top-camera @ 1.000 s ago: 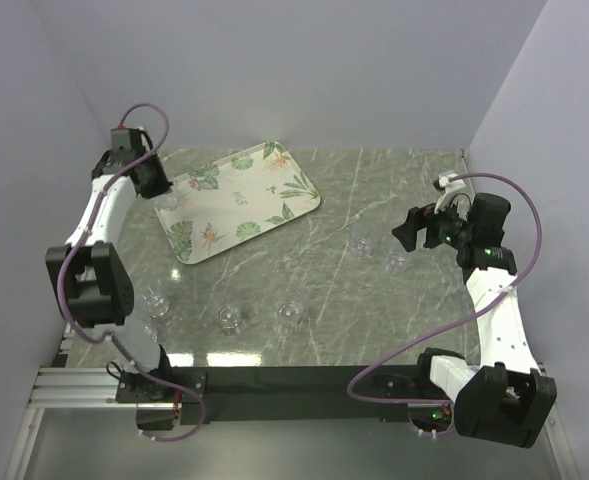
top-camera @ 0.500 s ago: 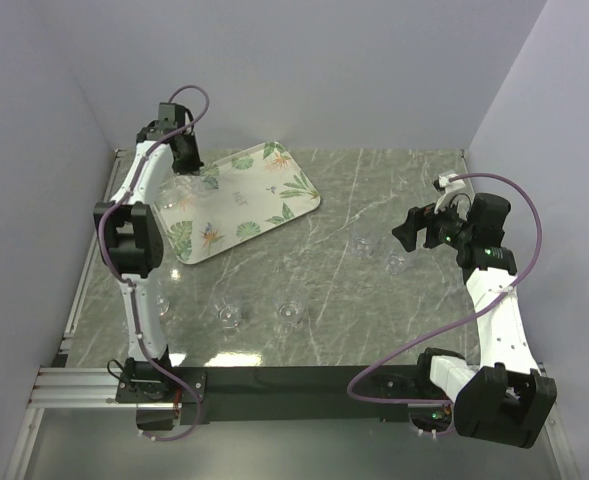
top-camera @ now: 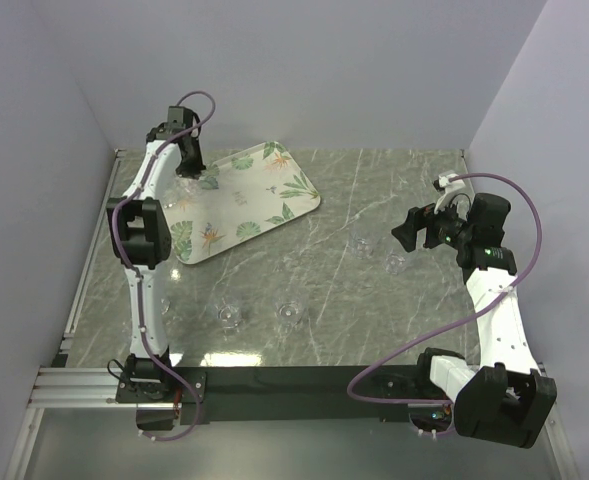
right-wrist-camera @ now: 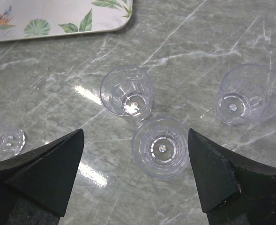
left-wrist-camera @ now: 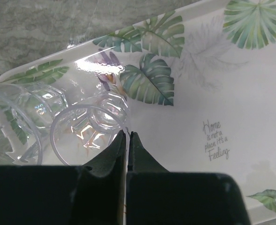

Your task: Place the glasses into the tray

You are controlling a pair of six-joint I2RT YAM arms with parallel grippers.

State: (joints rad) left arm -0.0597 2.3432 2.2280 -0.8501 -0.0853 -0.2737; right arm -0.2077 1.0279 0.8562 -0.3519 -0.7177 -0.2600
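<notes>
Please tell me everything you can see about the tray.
The tray is flat, rectangular with rounded corners, cream-white and glossy, printed with green leaves, orange flowers and a handwritten line. It lies askew on the table's far left. Two glasses are at its left end, one pinched by the left hand.

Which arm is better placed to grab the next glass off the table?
Right. The right gripper hangs open over three loose glasses; the left gripper is at the tray, pinching a glass by its rim.
</notes>
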